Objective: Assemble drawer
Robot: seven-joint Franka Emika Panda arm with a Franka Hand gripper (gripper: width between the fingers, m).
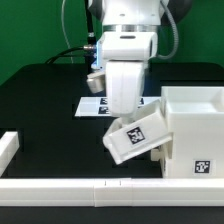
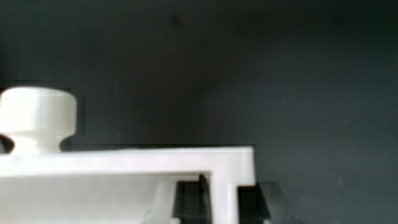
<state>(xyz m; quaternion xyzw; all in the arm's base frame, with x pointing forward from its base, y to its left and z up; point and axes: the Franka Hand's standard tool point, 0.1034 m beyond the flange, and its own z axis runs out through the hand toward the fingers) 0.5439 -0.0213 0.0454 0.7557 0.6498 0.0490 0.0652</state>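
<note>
The large white cubic housing stands at the exterior view's right with a square tag on its front. My gripper is shut on a small white tray and holds it tilted above the table, its tagged face toward the camera, right against the housing's left side. In the wrist view the tray's white wall is pinched between my two dark fingers, and its round knob sticks up from the tray's edge. A second tray's knob shows at the housing's lower left.
A long low white rail runs along the table's front edge, with a short upright piece at the exterior view's left. The marker board lies behind my arm on the black table.
</note>
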